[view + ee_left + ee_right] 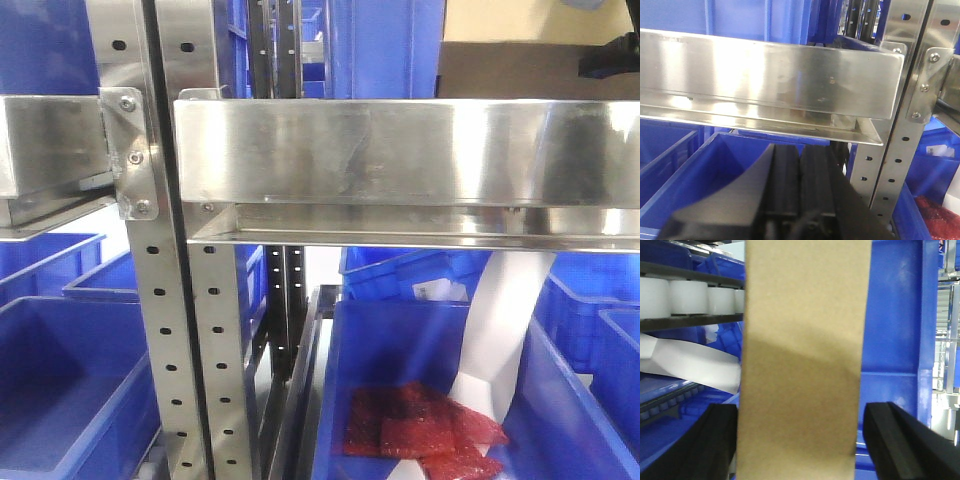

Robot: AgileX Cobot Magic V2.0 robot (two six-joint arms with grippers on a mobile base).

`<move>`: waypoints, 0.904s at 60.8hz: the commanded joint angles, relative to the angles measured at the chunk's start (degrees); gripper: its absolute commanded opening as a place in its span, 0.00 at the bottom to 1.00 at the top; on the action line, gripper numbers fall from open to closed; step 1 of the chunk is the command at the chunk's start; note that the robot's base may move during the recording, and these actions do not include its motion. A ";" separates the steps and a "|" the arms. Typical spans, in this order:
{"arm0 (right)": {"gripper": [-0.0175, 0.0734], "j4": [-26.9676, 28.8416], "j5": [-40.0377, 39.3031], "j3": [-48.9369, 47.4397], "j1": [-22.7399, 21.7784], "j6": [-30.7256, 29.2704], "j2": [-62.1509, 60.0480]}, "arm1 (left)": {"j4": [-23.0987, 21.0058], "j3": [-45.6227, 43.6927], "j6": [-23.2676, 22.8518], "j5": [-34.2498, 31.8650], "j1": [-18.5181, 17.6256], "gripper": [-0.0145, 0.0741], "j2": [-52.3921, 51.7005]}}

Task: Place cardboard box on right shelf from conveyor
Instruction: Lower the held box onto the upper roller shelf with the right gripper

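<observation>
Blue bins point(892, 315) frame the cardboard box point(802, 365), standing between the right gripper's point(800, 440) wide-spread fingers point(895, 440); contact unclear.

No text, label, brand or number can be read in any view.

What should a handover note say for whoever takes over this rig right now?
Left gripper: shut, empty, idling below the left shelf rail.
Right gripper: fingers sit either side of the cardboard box with a sliver of gap visible; cannot tell if it is clamped or released.
Front view shows the box behind the right shelf front rail, at shelf level; whether it rests on the shelf is hidden.
Conveyor is not in view.
Left: confirm the box is seated, release, withdraw the right arm.
</observation>
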 commanded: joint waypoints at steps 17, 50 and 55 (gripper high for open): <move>0.85 2.61 -1.01 2.19 2.12 -0.32 -4.19 | -0.26 -0.16 -0.06 -4.71 -0.13 0.03 -0.51; 0.84 14.59 0.83 6.87 2.32 -0.32 -17.88 | -0.26 -0.16 -0.06 -4.71 -0.13 0.03 -0.51; 0.77 21.44 3.95 6.87 2.32 -0.32 -20.73 | -0.26 -0.16 -0.06 -4.71 -0.13 0.03 -0.51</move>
